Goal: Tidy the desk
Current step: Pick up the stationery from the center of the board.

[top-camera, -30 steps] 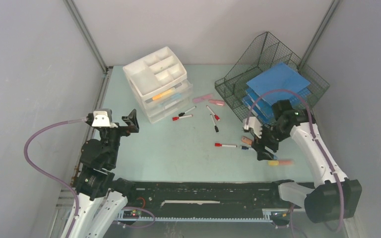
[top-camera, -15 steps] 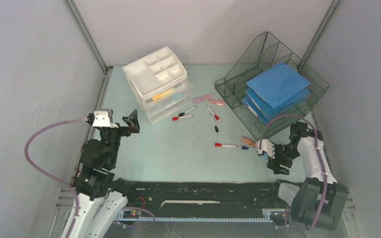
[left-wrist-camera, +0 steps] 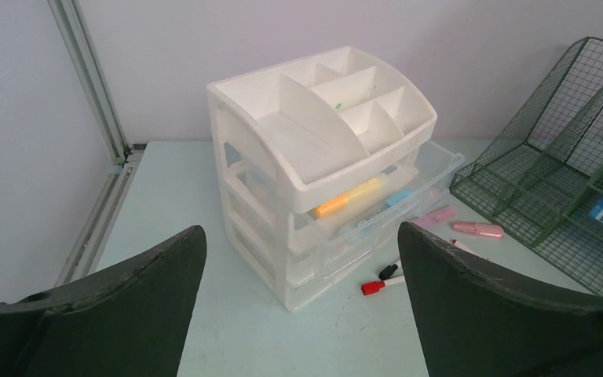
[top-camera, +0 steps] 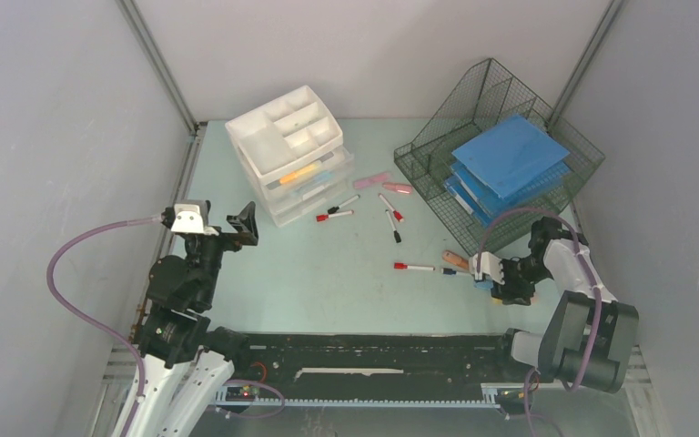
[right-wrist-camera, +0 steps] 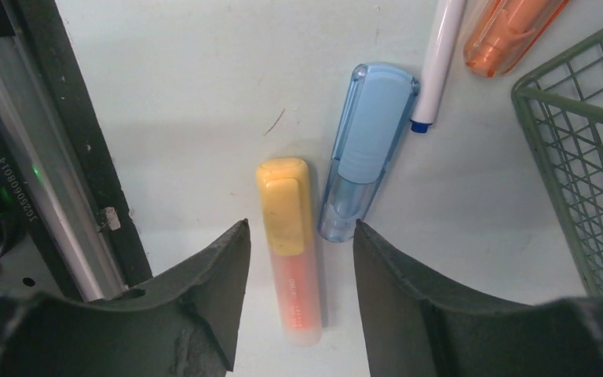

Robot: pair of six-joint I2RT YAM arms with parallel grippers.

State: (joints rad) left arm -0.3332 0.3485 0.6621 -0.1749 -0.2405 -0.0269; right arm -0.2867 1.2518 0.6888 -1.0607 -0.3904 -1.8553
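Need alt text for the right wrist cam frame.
The open right end effector straddles a yellow-capped orange highlighter on the desk. A blue highlighter lies beside it, with a white pen, a second orange highlighter and a wire tray beyond; a black rail runs down the left.

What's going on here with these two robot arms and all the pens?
The robot is tidying a desk strewn with markers. Its right claw is down over a yellow-capped orange highlighter lying beside a blue highlighter, jaws open on either side, not gripping it. The left claw hangs open and empty, facing the white drawer unit.
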